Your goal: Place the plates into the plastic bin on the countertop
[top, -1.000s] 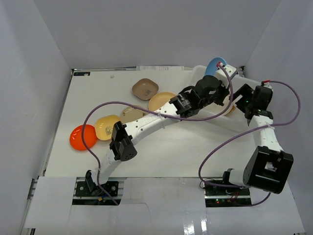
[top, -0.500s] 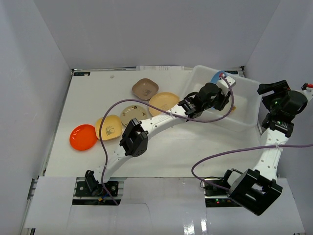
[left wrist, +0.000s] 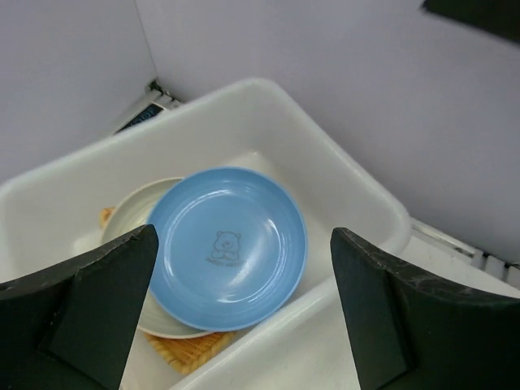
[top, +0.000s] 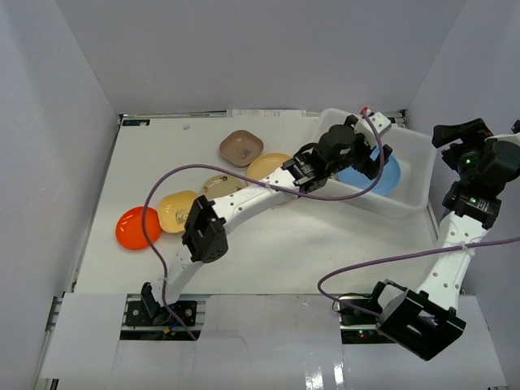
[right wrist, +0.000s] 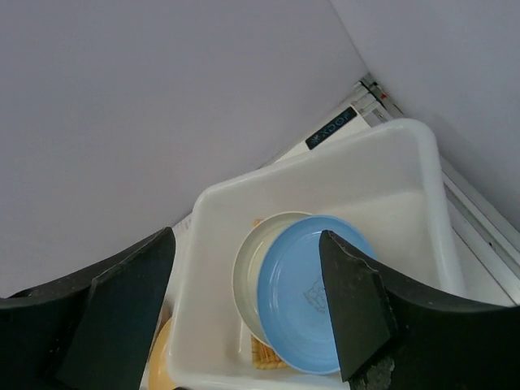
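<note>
Showing the left gripper spread wide and holding nothing, hovering directly above the plastic bin at the far right of the countertop. Looking down between its fingers onto a blue plate printed with a small bear, lying flat inside the bin and overlapping a cream plate, with a tan waffle-patterned piece peeking out beneath both. Showing the right gripper likewise gaping and empty, raised off to the right of the bin and pointing nearly level.

Counting five more plates out on the countertop to the left of the bin: a brown squarish plate, a tan plate partly under the left arm, a pale plate partly hidden by that arm, a yellow plate and an orange plate just beside it.

Judging the plates to be light, stiff plastic, glossy and likely slippery, unlikely to break but prone to sliding. Probably calling for a pinch on the raised rim, one finger under and one over, rather than any hold on the flat middle
</note>
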### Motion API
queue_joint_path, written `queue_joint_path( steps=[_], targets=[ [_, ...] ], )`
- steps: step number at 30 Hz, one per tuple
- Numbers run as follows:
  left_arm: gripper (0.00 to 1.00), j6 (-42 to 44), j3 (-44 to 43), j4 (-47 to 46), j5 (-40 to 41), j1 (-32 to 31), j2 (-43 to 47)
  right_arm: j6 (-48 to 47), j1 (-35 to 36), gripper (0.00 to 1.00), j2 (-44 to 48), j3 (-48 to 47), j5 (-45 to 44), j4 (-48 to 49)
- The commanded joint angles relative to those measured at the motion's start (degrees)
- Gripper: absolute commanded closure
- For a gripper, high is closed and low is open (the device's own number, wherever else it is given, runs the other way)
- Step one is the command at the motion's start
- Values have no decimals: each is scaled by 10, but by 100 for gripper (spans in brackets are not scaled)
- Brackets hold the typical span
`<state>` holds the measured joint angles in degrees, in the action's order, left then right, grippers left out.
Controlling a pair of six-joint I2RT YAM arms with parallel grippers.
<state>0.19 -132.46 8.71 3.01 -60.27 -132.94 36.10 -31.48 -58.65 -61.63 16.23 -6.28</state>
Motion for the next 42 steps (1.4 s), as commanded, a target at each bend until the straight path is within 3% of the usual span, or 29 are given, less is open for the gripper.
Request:
queue_joint_path(
  steps=[1,3,4,6,7,9,11,13,16,20,23,30,34,37,40,42],
  targets=[
    [2,6,53,-31,21,3,176,-59,51,23,-4,-63,94,-7],
    [2,-5,101,-6,46,9,216,-126,106,25,-21,-103,92,-62],
    [2,-31,134,-2,79,11,264,-149,173,26,-29,-114,91,-78],
    [2,-64,261,6,120,22,320,-205,246,28,-51,-114,85,-96],
    [3,-110,306,12,145,34,384,-221,323,28,-57,-106,77,-95],
    [4,-164,435,46,159,54,449,-269,401,39,-81,-90,46,-105],
    [4,-240,557,72,172,95,550,-307,504,58,-119,-86,15,-116],
    [6,-277,627,118,172,142,616,-356,595,64,-151,-89,-38,-135],
    [8,-320,725,190,182,185,725,-418,676,63,-217,-94,-81,-128],
    [8,-360,799,262,207,207,815,-480,733,33,-334,-123,-102,-118],
    [8,-372,839,302,213,215,834,-517,748,28,-412,-154,-106,-124],
    [9,-375,893,295,221,230,852,-541,748,28,-519,-191,-153,-109],
    [9,-382,897,296,225,239,852,-543,748,36,-554,-201,-189,-80],
    [9,-397,900,304,234,244,858,-546,749,51,-560,-199,-182,-73],
    [7,-443,908,313,244,247,864,-544,750,77,-537,-167,-174,-62],
    [5,-481,923,307,246,248,865,-531,753,83,-501,-128,-170,-48]
  ],
)
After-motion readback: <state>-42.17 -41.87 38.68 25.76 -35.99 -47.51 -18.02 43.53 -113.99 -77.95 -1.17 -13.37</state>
